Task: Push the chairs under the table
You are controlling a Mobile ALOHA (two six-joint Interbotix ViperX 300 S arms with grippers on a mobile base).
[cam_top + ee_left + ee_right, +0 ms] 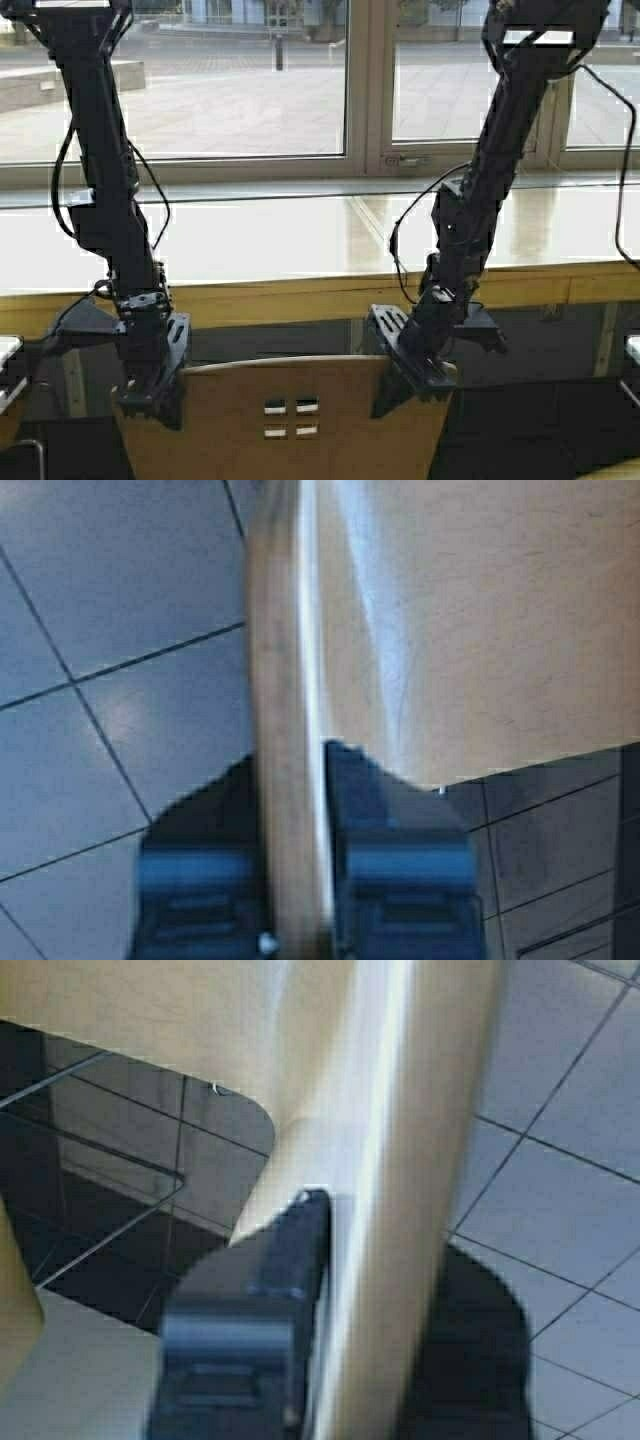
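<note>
One tan plywood chair stands close in front of me, its curved backrest with the four-square cutout at the bottom centre of the high view. The table, a long cream top with a light wood edge, runs across just beyond it. My left gripper sits over the backrest's left top corner, and in the left wrist view the left gripper has the chair's top edge between its fingers. My right gripper clamps the right top corner the same way. In the right wrist view the right gripper straddles the backrest edge.
Large windows onto a paved yard stand behind the table. Parts of other seats show at the far left and lower right. A wooden support stands under the table at the right. The floor is grey tile.
</note>
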